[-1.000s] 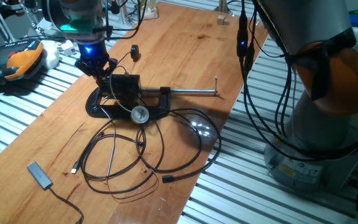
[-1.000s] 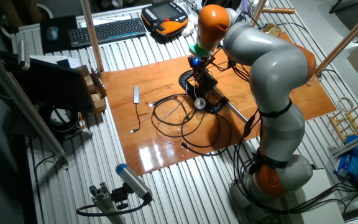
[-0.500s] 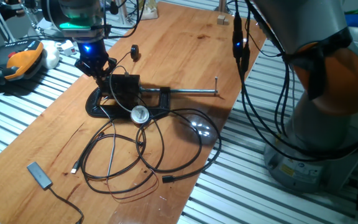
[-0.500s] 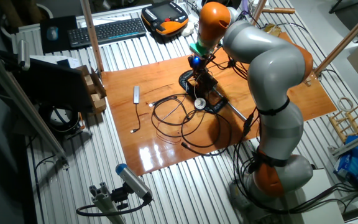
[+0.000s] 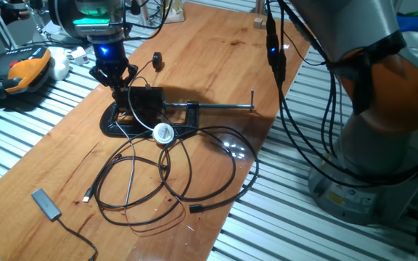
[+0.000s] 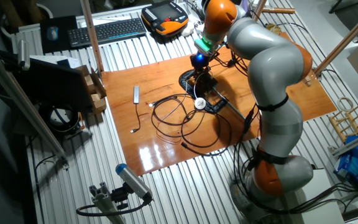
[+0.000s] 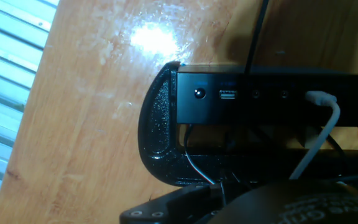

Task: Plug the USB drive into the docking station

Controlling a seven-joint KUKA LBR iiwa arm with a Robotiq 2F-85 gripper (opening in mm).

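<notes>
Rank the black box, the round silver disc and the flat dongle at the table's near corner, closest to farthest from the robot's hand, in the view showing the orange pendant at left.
1. docking station, just below the hand.
2. silver disc, beside the clamp.
3. flat dongle, far near-left corner.

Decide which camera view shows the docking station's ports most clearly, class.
The hand view: the docking station sits right of centre, ports facing the camera, a white cable plugged in. Both fixed views show only a small dark box in the G-clamp, no ports discernible.

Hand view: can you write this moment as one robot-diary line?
gripper near docking station | docking station held in G-clamp | white cable plugged in | front USB port looks free | gripper closed
</notes>
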